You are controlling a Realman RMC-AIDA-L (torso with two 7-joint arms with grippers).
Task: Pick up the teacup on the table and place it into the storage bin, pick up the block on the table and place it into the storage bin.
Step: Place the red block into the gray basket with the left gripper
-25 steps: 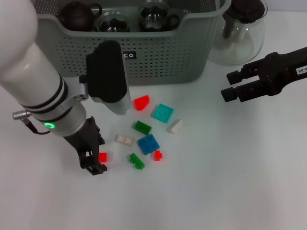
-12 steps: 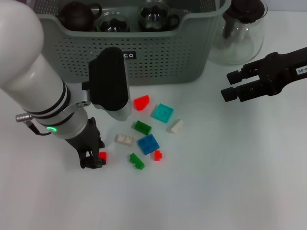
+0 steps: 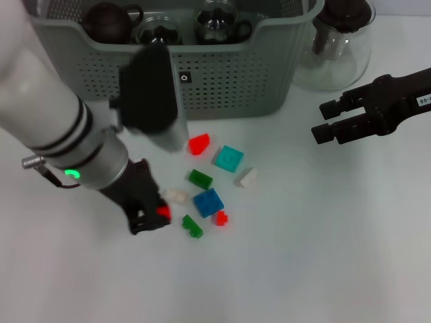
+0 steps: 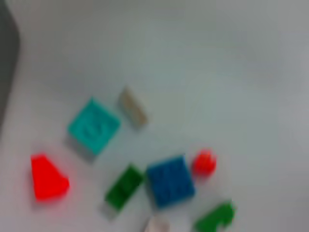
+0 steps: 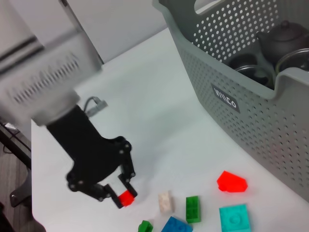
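Observation:
My left gripper [image 3: 156,217] is shut on a small red block [image 3: 163,212], just left of the scattered blocks on the white table. The right wrist view shows that gripper [image 5: 123,195] pinching the red block [image 5: 127,197] at its fingertips. The grey-green storage bin [image 3: 222,74] stands behind, and the right wrist view shows its perforated wall [image 5: 251,111]. It holds a dark teapot [image 3: 108,20] and two glass cups [image 3: 158,30]. No teacup shows on the table. My right gripper [image 3: 325,119] hovers open at the right, holding nothing.
Loose blocks lie in front of the bin: a red wedge [image 3: 199,143], teal [image 3: 229,158], blue [image 3: 209,202], green [image 3: 200,178], white [image 3: 176,196] and another small red [image 3: 221,217]. A clear glass teapot [image 3: 340,47] stands right of the bin.
My left gripper shut on the small red block and carried it to the right, toward the other blocks. The right arm has not moved.

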